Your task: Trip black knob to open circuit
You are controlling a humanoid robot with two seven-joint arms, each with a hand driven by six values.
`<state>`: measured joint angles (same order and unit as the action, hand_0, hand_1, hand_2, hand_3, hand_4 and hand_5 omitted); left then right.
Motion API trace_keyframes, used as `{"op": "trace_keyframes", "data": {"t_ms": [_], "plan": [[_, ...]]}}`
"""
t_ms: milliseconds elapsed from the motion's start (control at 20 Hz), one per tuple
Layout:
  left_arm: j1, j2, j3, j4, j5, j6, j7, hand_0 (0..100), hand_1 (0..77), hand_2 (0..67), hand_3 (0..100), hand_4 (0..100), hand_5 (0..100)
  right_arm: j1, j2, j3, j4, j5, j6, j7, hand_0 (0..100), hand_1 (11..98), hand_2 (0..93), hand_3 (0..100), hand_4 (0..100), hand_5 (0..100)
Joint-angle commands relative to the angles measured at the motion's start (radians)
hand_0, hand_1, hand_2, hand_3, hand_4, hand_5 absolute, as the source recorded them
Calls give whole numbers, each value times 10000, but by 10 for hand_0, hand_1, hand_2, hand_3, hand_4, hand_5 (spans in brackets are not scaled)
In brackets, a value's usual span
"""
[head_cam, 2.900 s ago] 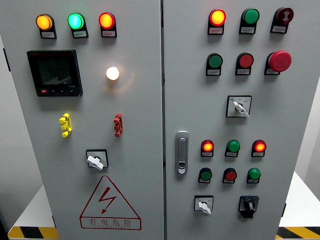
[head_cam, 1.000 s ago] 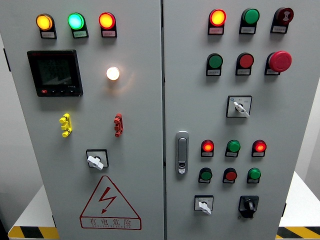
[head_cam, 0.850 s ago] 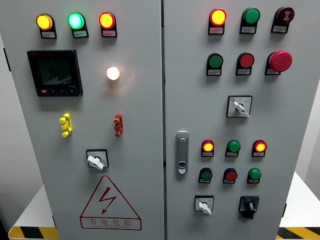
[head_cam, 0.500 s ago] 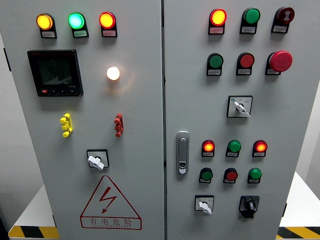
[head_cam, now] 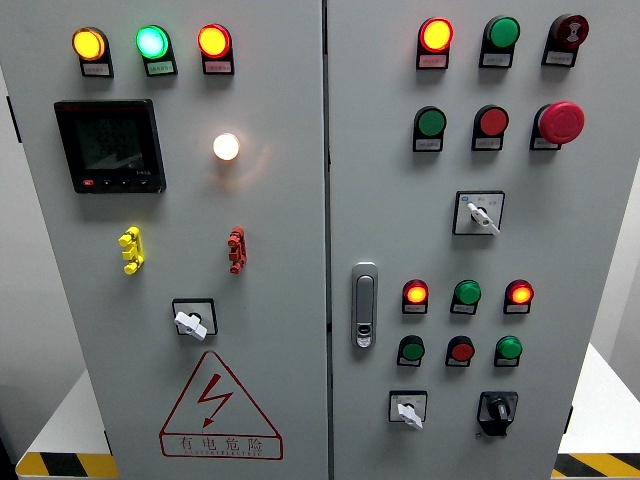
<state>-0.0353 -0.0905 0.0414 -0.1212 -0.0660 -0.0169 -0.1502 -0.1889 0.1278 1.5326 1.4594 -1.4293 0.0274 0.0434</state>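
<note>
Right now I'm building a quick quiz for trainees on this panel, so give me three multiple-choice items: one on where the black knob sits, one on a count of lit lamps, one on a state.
1. Where is the black knob?
A. top left of the left door
B. bottom right of the right door
C. beside the door handle

2. How many lamps glow in the top row of the left door?
A. one
B. two
C. three

3. Is a robot hand touching the black knob?
A. yes, the left
B. yes, the right
C. no hand is in view

Answers:
1 B, it sits low on the right door, right of a white switch.
2 C, an orange lamp, a green lamp and a red lamp all shine.
3 C, the panel shows no arm or hand anywhere.
</note>
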Motion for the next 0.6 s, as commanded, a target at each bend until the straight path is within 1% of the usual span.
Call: {"op": "trace_keyframes", "data": {"t_ms": [0, 100, 200, 250, 300, 350, 400, 450, 500, 550], "plan": [[0, 0, 1, 0, 0, 0, -1, 0, 34, 128, 214, 66, 16, -74, 26, -124, 652, -310, -60, -66, 712, 523, 69, 456, 412, 610], [0, 0, 1, 0, 0, 0, -1, 0, 34, 127, 214, 66, 16, 17, 26, -140, 1158, -357, -60, -478, 719, 524, 71, 486, 459, 642], [0, 0, 1, 0, 0, 0, -1, 0, 35, 127, 214, 66, 16, 154, 26, -140, 1589, -403, -60, -770, 728, 525, 71, 508, 495, 664], [0, 0, 1, 0, 0, 0, -1, 0, 35, 127, 214, 66, 16, 307, 10, -155, 1711, -418, -60, -908, 730, 524, 71, 513, 506, 669], [0, 0, 1, 0, 0, 0, -1, 0, 35, 127, 214, 66, 16, 552, 25, -140, 1743, -403, -60, -1077, 734, 523, 70, 524, 520, 681], [0, 0, 1, 0, 0, 0, -1, 0, 34, 127, 214, 66, 16, 721, 41, -140, 1758, -418, -60, -1185, 736, 523, 70, 535, 538, 707], [0, 0, 1, 0, 0, 0, -1, 0, 34, 127, 214, 66, 16, 875, 41, -140, 1743, -418, -60, -1231, 737, 523, 70, 538, 547, 716], [0, 0, 1, 0, 0, 0, -1, 0, 34, 127, 214, 66, 16, 983, 26, -140, 1743, -418, -60, -1277, 739, 522, 69, 551, 578, 745], [0, 0, 1, 0, 0, 0, -1, 0, 34, 127, 214, 66, 16, 1075, 41, -140, 1743, -418, -60, -1293, 741, 522, 69, 578, 609, 766], [0, 0, 1, 0, 0, 0, -1, 0, 34, 127, 214, 66, 16, 1258, 71, -155, 1743, -433, -60, -1323, 741, 522, 69, 602, 642, 782]]}}
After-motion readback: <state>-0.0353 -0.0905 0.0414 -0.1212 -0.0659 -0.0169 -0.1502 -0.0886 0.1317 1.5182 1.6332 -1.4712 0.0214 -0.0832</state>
